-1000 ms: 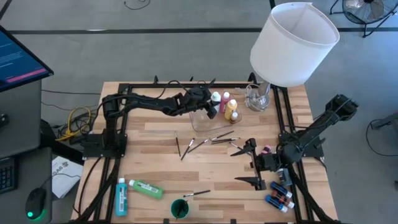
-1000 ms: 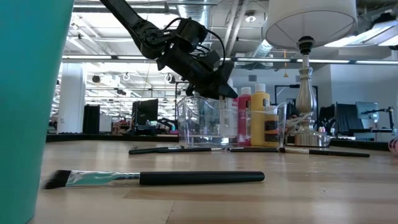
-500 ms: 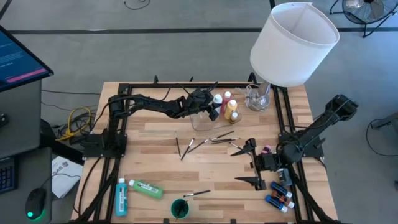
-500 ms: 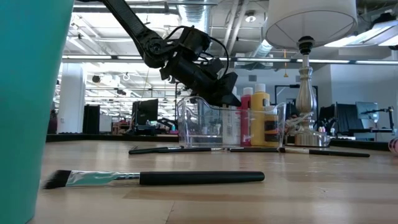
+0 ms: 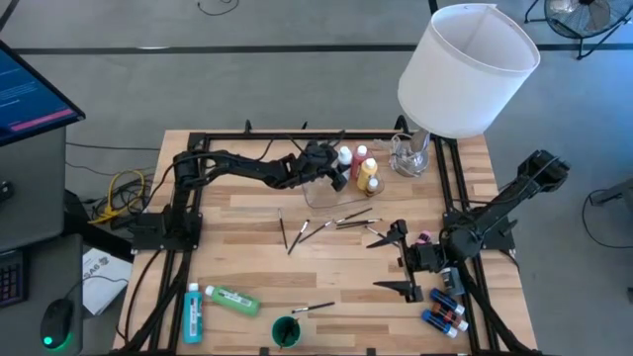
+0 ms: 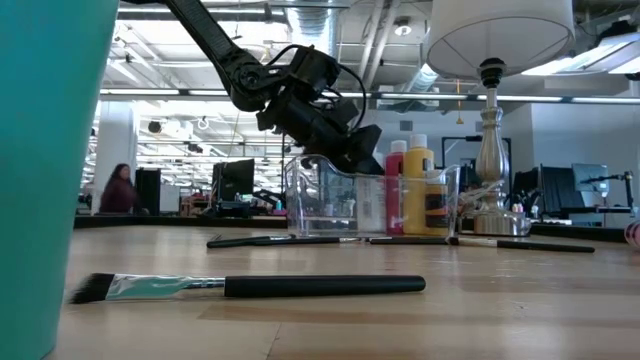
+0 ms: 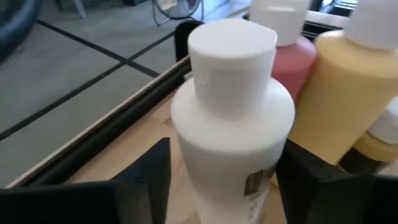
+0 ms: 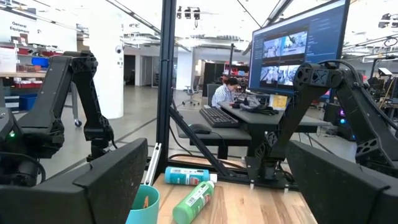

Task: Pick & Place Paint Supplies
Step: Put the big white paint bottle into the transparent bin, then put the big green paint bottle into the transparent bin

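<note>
Left tool (image 7: 217, 180) apart, astride white bottle (image 7: 231, 118) in clear tray (image 6: 370, 200).

white bottle's (image 7: 231, 134) base cut off, label perhaps unreadable

arms: two, matte black, jointed tubular links with boxy joint housings | left arm (image 5: 232, 163): thin black cable looped by wrist | right arm (image 5: 504, 203): chunky black elbow block | fingers (image 8: 112, 174): flat angular black plates | mounts: black frame rails on table edges
</note>
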You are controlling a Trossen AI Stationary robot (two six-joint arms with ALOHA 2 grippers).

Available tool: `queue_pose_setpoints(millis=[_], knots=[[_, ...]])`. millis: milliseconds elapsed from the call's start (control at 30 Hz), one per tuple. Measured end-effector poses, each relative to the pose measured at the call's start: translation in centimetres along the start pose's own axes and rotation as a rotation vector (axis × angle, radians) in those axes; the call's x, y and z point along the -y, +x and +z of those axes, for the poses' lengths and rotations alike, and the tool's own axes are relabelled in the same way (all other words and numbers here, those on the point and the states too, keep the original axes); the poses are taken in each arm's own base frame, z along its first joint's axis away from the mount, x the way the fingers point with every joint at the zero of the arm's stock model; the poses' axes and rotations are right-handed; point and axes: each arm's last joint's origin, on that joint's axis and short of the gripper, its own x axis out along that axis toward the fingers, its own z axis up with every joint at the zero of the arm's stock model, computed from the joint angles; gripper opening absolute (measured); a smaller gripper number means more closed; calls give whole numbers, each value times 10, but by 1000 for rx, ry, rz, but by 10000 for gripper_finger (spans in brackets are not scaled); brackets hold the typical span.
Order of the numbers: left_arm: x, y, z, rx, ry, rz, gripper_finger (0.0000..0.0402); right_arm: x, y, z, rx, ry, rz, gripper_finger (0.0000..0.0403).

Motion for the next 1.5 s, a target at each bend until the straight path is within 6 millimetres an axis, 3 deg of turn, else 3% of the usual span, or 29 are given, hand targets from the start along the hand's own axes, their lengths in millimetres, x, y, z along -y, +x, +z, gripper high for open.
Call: queue_pose_setpoints(millis=[333, 533, 800, 1100, 1333, 1500], knots=[[8, -3, -3, -20, 19, -2, 249, 0, 0, 0, -2, -1, 0, 376], [17, -7, -3, -14, 84, 8, 244, 0, 0, 0, -3, -1, 0, 376], [24, -32, 15, -27, 146, 51, 236, 0, 0, -1, -10, 11, 1, 376], [33, -89, 47, -89, 129, -25, 236, 0, 0, -1, -6, 37, 0, 376], [56, -140, 74, -30, 66, -283, 236, 2, 1, -1, -5, 49, -9, 376], [80, -171, 77, -4, 76, -418, 236, 2, 1, -1, -4, 60, -9, 376]])
